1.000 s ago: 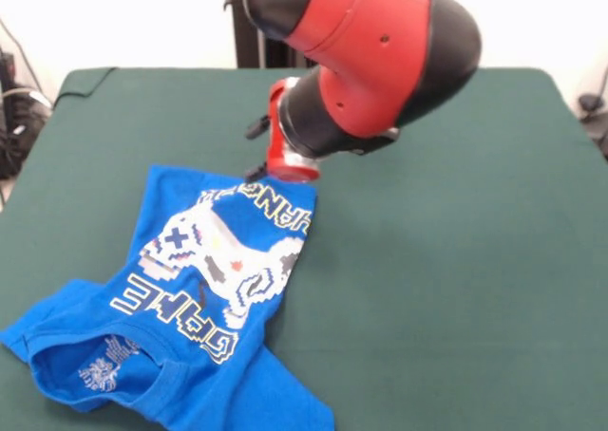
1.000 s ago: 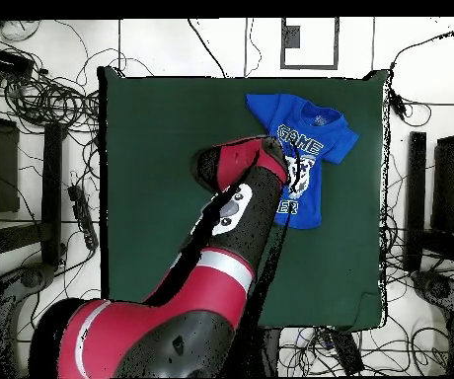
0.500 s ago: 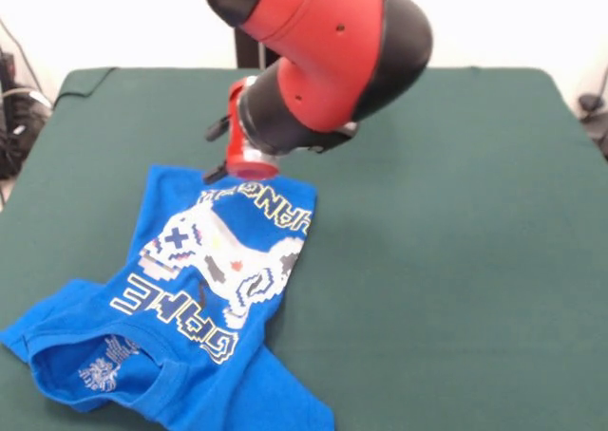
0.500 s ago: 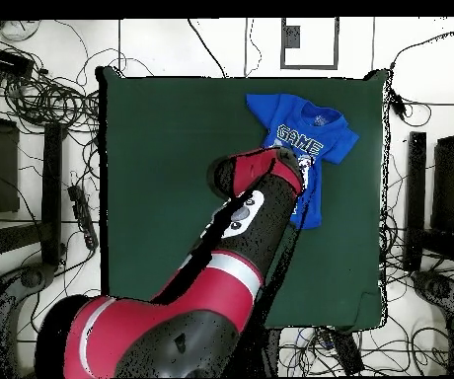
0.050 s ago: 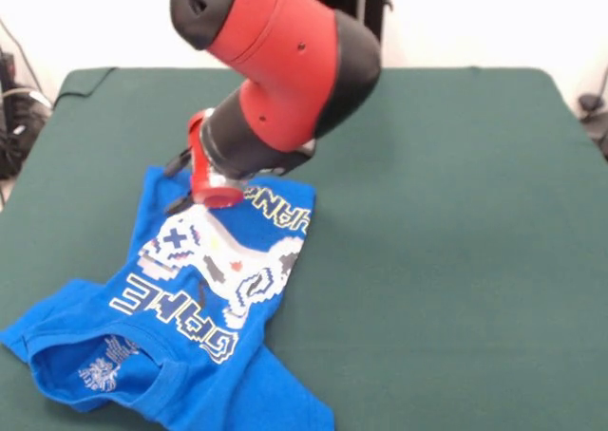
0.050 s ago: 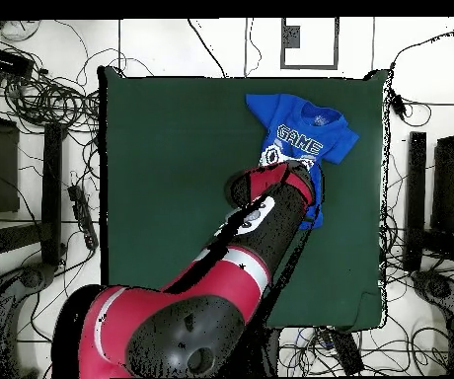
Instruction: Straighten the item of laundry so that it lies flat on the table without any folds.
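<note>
— Where do we stand with the fingers [image 5: 180, 186]?
— We see only dark bits poking out by the red wrist ring, low over the far end of the blue T-shirt [image 5: 190, 298]. They are apart, not together or pinching cloth; the wrist hides the rest of them, and from above the arm [image 6: 261, 222] covers that spot entirely.
— And the shirt itself?
— In the front view it lies on the near left part of the green surface [image 5: 456, 241], print side up. The hem end sits far, under the wrist; the collar with its white label sits near, at the bottom left. One sleeve spreads left, the other runs toward the near edge.
— Is it flat?
— Not quite. We see the right side edge turned in along the white controller print and the block lettering, with creases across the chest. The rest of the cloth rests on the surface.
— From above?
— We find the shirt [image 6: 305, 138] in one corner region of the surface [image 6: 172, 178], the arm's end lying across its lower half
</note>
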